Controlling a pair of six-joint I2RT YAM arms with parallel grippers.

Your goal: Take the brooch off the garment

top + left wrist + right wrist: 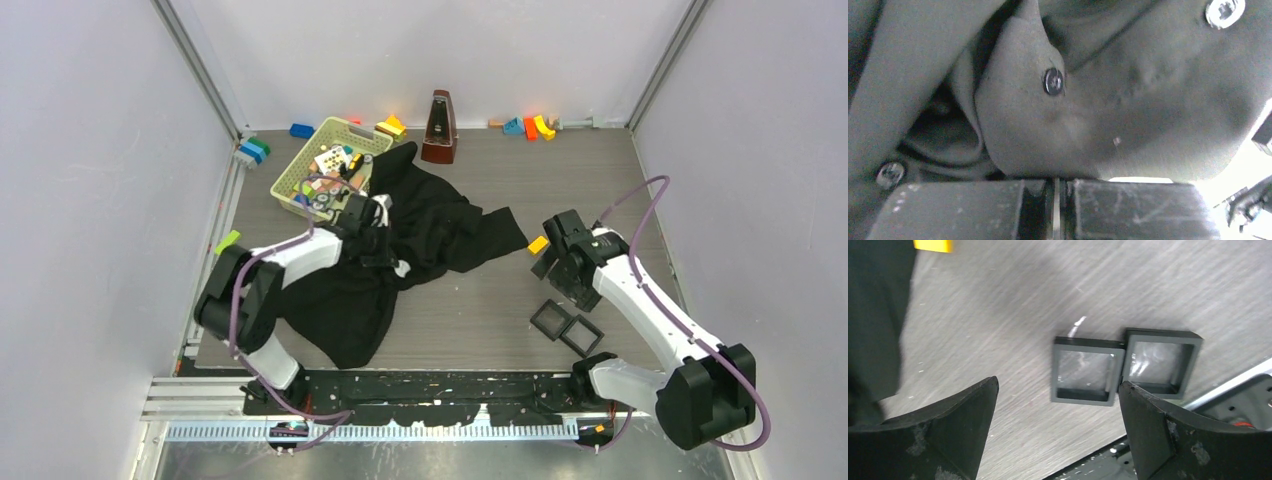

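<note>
Garment [870,315] partly beyond left edge

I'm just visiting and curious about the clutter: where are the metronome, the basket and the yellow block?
metronome [438,127], top view, middle of its brown body.
basket [300,157], top view, its left rim.
yellow block [538,244], top view, its centre.

Overhead camera looks down; wrist cameras close on garment [1148,100], trays [1080,396].

Black garment [440,235] crumpled, spread left of centre; brooch not discernible
</note>
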